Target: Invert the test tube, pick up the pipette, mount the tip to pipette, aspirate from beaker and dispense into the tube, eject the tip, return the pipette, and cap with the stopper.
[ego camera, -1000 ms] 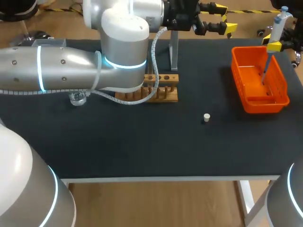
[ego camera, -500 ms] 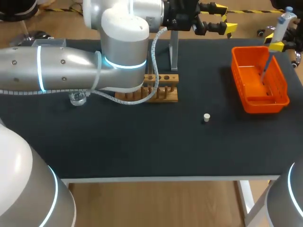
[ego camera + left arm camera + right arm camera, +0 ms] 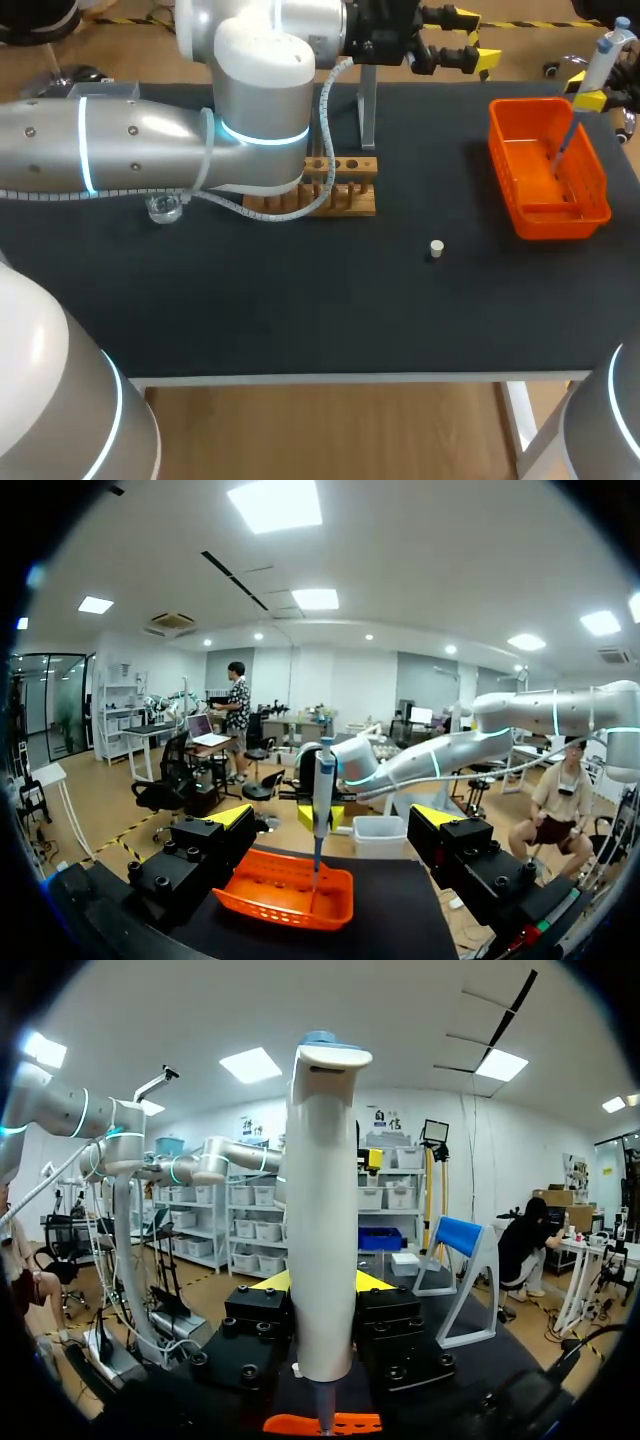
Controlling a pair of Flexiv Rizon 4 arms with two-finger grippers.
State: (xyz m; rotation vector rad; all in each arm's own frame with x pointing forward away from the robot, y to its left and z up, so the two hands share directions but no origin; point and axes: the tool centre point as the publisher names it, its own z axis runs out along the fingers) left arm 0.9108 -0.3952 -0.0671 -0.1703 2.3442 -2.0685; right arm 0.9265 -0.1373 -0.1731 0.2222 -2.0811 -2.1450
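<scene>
My right gripper (image 3: 586, 98) is shut on a white pipette with a blue top (image 3: 603, 58) at the far right edge. The pipette tilts, and its thin lower end hangs inside the orange basket (image 3: 530, 215). From the right wrist, the pipette body (image 3: 322, 1250) stands upright between the yellow tips of the right gripper (image 3: 322, 1295). My left gripper (image 3: 482, 38) is open beyond the table's far edge and holds nothing. Seen from the left wrist, the left gripper (image 3: 335, 825) faces the pipette (image 3: 323, 795) and basket (image 3: 285, 905). A small white stopper (image 3: 436, 247) lies on the mat.
A wooden tube rack (image 3: 345, 188) stands mid-table, half hidden by my left arm. A glass beaker (image 3: 165, 208) sits to the left under that arm. A metal stand (image 3: 367, 110) rises behind the rack.
The pipette in my right gripper has shifted a little to the right and tilted, its lower end still in the basket. The left arm has not moved.
</scene>
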